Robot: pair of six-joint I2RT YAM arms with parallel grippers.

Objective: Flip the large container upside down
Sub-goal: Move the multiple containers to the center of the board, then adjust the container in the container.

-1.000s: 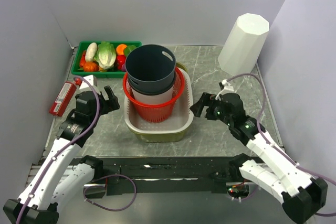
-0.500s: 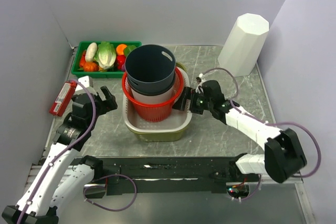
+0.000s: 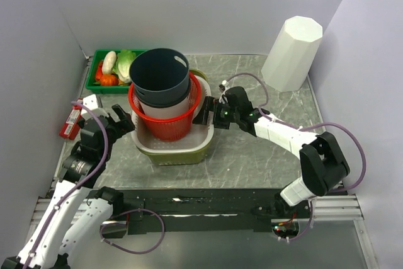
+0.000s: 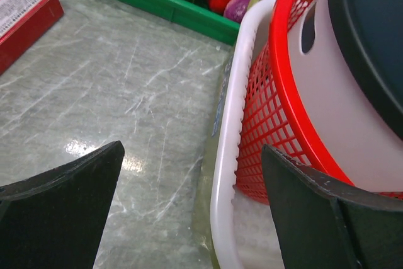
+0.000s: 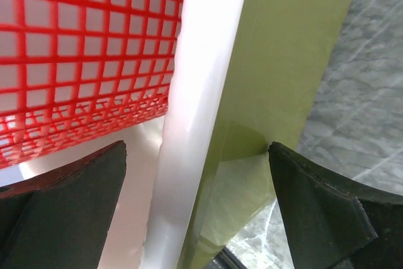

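Right pincer [image 3: 206, 114] wide open, empty, astride right rim of large container [image 3: 179, 158], frame centre | left pincer [image 3: 123, 121] likewise, at left rim | step: push container stack left | next: right pincer to dark bucket's rim.

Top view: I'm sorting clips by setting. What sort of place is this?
Likely a robot test booth, not a kitchen: plain walls enclose a marble-look table, with toy-like vegetables in a green tray.

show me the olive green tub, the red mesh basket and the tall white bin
olive green tub [image 5: 289, 48]: right wrist view, outer wall
red mesh basket [image 3: 165, 129]: top view, front mesh wall
tall white bin [image 3: 291, 55]: top view, side wall
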